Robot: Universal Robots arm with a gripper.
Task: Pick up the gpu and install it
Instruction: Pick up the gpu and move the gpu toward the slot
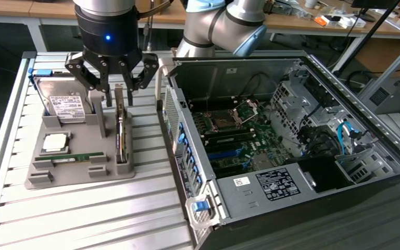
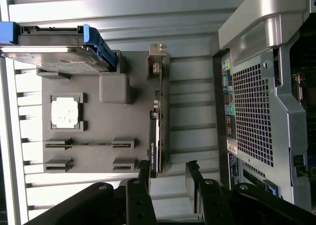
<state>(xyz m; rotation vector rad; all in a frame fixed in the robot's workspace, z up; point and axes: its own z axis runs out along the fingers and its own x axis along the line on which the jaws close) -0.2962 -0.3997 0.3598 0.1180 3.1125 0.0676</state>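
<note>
The gpu (image 1: pixel 121 133) is a thin dark card standing on its edge in a slot of the grey holder tray (image 1: pixel 82 174). In the wrist view the gpu (image 2: pixel 157 121) runs along one side of the tray (image 2: pixel 106 126). My gripper (image 1: pixel 116 96) hangs open above the card's near part with nothing between its fingers. From the wrist, the gripper (image 2: pixel 168 174) has both black fingertips spread, and the card lies close to one fingertip (image 2: pixel 144 169). The open computer case (image 1: pixel 276 146) lies on the exterior view's right, its motherboard (image 1: pixel 238 143) exposed.
The tray also holds a silver hard drive (image 1: pixel 64 104) in a blue bracket, a square processor (image 1: pixel 55 141) and a green memory stick (image 1: pixel 78 156). The case's perforated rear wall (image 2: pixel 254 111) stands close beside the tray. Everything rests on a slatted metal table (image 1: pixel 82 213).
</note>
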